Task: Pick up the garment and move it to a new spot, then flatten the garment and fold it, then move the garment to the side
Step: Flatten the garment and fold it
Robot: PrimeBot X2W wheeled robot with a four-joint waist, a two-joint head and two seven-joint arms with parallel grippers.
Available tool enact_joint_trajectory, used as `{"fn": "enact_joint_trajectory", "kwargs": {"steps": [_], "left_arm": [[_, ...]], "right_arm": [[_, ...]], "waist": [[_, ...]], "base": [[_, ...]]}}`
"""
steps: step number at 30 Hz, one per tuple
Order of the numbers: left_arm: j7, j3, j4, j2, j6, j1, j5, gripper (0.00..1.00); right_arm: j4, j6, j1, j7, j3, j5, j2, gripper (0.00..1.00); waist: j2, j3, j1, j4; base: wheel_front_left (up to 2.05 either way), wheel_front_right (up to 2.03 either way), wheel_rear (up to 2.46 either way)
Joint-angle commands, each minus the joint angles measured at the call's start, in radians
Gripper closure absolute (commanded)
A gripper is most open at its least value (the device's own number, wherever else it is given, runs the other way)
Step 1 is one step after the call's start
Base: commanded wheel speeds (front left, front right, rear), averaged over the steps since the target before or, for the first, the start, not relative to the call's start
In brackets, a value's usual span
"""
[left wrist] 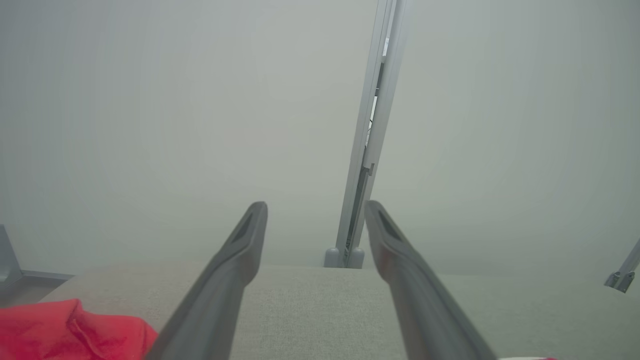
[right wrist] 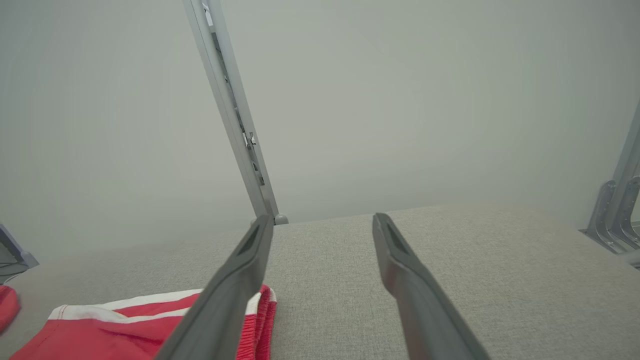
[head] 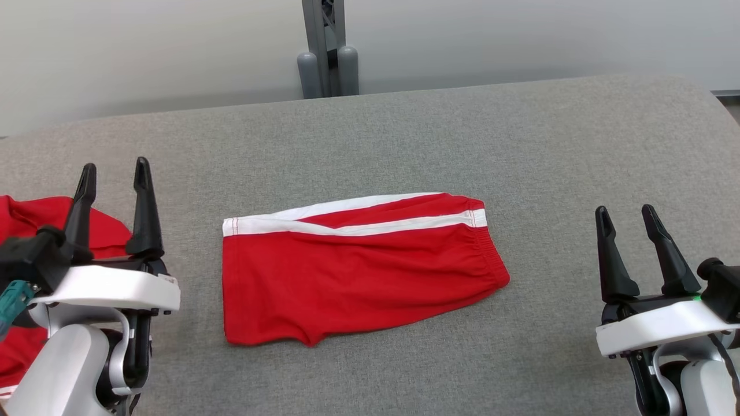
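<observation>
Head view is showing both arms sitting low at the near edge of the table (head: 549,144), one on each side. Nearest on the left, the left gripper (head: 115,166) is pointing away from the robot with its jaws wide apart and nothing between them. The right gripper (head: 625,210) is doing the same: released and empty.

Just outside and behind the left gripper, a crumpled red cloth (head: 40,216) is lying, partly hidden by the wrist. It is probably being kept out of the working area.

Between the two grippers, and touching neither, the red shorts (head: 358,277) are lying flat, doubled leg over leg. Their white stripes are running along the far edge, and the waistband (head: 491,254) is facing the right gripper. That layout is suggesting a finished fold, with both grippers keeping clear so that the cloth is not being pulled out of shape. Moving the shorts aside is likely what is remaining.

Beyond the fingertips, bare grey table is stretching to a grey post (head: 328,58) and a pale wall (head: 144,52).
</observation>
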Motion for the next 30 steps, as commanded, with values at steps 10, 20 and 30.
{"fn": "enact_joint_trajectory", "kwargs": {"steps": [10,20,30], "left_arm": [[-0.008,0.118,-0.028,-0.055,-0.063,0.160,0.144,0.00],[-0.009,0.142,-0.029,-0.161,-0.108,0.294,0.308,0.00],[0.016,0.127,-0.024,-0.165,-0.099,0.269,0.306,0.00]], "right_arm": [[0.019,0.000,0.034,0.006,0.012,-0.030,-0.005,0.00],[0.018,0.000,0.083,0.021,0.017,-0.049,-0.005,0.00],[0.055,0.000,0.074,0.034,-0.003,-0.048,-0.005,0.00]], "waist": [[-0.0001,-0.037,0.0000,0.007],[-0.0001,-0.073,0.0000,0.004],[-0.0001,-0.057,0.0000,0.050]], "base": [[0.00,0.00,0.00],[0.00,0.00,0.00],[0.00,0.00,0.00]]}}
